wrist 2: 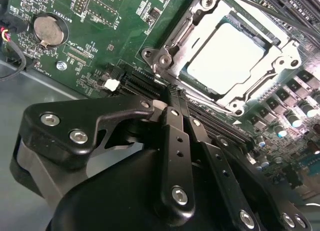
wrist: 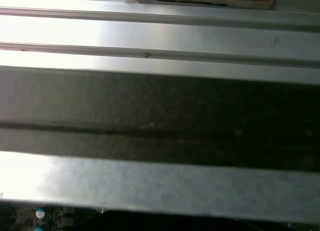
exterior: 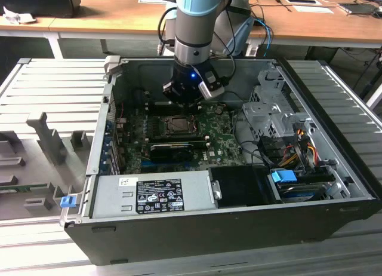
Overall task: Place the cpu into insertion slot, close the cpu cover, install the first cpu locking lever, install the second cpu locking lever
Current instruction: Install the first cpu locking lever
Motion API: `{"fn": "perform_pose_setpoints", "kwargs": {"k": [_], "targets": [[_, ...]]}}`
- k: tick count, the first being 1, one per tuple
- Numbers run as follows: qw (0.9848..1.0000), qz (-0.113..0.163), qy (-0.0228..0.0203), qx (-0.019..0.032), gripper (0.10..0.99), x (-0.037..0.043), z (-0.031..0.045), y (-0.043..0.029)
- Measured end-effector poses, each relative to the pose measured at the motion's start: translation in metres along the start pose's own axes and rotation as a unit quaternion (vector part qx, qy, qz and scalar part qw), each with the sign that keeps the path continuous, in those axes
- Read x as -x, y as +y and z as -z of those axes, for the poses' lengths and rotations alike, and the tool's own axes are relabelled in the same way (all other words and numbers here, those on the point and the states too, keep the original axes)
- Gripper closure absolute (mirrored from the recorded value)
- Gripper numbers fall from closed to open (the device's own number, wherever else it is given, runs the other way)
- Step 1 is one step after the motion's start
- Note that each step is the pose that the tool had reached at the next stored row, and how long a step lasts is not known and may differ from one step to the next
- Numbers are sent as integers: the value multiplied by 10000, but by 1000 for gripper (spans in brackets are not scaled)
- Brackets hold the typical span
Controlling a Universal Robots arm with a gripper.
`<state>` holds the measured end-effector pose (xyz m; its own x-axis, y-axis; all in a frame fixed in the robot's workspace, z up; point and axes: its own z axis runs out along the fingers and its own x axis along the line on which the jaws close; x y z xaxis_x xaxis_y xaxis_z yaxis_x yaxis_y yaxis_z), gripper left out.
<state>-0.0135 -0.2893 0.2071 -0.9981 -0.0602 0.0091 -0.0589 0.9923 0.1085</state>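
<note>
Inside the open case [exterior: 239, 228], the gripper [wrist 2: 172, 93] hovers beside the cpu cover [wrist 2: 280, 66].

Open black PC case [exterior: 239, 228] sat on a ribbed metal table [exterior: 54, 79], power supply [exterior: 152, 195] up front, coin battery [wrist 2: 48, 31] on the board.

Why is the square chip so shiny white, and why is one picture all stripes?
In the second wrist view, light glares off the cpu, washing its metal face white; the gripper stays dark. In the first wrist view, bright glare bands and dark shadow bands alternate across a ridged metal panel.
</note>
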Motion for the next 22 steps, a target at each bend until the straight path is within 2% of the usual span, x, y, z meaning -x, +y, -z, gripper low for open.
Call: {"fn": "perform_pose_setpoints", "kwargs": {"k": [8,19,20,21,22], "targets": [[10000,1,0,-3,980,1,-17,-6],[10000,1,1,-1,980,-1,-62,-50],[10000,1,-2,5,980,0,-36,-45],[10000,1,0,-1,980,-2,61,-35],[10000,1,1,-11,980,-2,101,-31]]}}
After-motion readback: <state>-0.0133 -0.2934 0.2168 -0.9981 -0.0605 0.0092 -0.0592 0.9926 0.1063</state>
